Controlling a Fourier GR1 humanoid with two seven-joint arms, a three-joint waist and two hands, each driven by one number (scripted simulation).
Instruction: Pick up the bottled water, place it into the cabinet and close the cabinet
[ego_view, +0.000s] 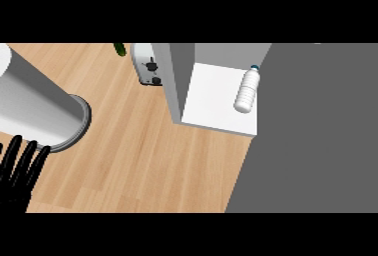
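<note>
The bottled water (248, 91) lies on its side on the white cabinet (210, 100) shelf, against its right edge beside the grey door (317, 130). The left hand (18, 170) rests open at the counter's (148, 160) lower left edge, fingers straight.

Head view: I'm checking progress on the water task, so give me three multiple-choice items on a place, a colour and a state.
1. Where is the bottled water?
A. on the wooden counter
B. on the white cabinet shelf
C. in the left hand

2. What colour is the bottle's cap?
A. blue
B. red
C. yellow

3. How does the bottle lie?
A. upright
B. on its side
C. upside down in a cup

Answers: 1 B, it rests on the shelf's right part, inside the cabinet. 2 A, the cap at the far end is blue. 3 B, its full length lies along the shelf.

The left hand rests open at the left edge.
</note>
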